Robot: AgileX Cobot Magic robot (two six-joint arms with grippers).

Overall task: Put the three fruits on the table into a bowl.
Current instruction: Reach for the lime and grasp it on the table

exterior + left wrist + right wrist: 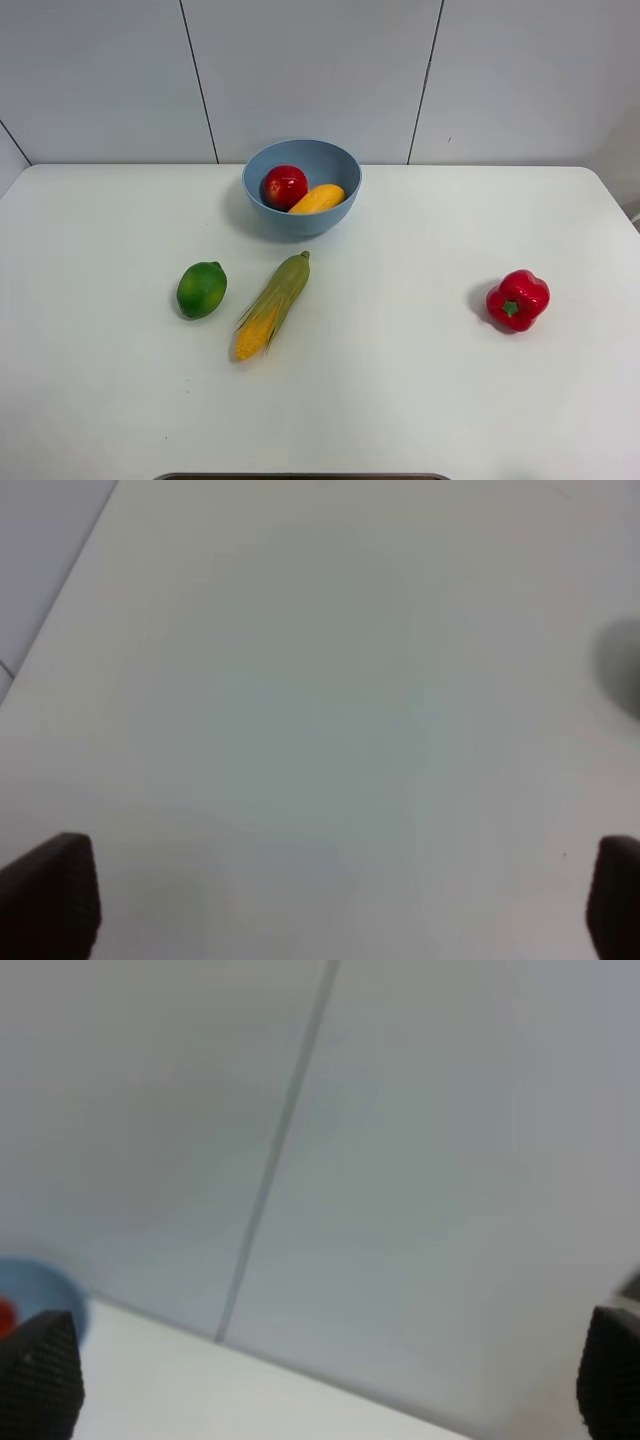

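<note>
The light-blue bowl stands at the back middle of the white table. The red apple and the yellow-orange mango lie inside it. The dark-green lime sits on the table, in front of the bowl and to the left. Neither arm shows in the exterior view. My left gripper is open and empty over bare tabletop. My right gripper is open and empty, facing the wall; the bowl's edge with a bit of red apple shows beside one fingertip.
A green-husked corn cob lies right of the lime. A red bell pepper sits at the right. A grey panelled wall rises behind the table. A dark blur shows at the edge of the left wrist view.
</note>
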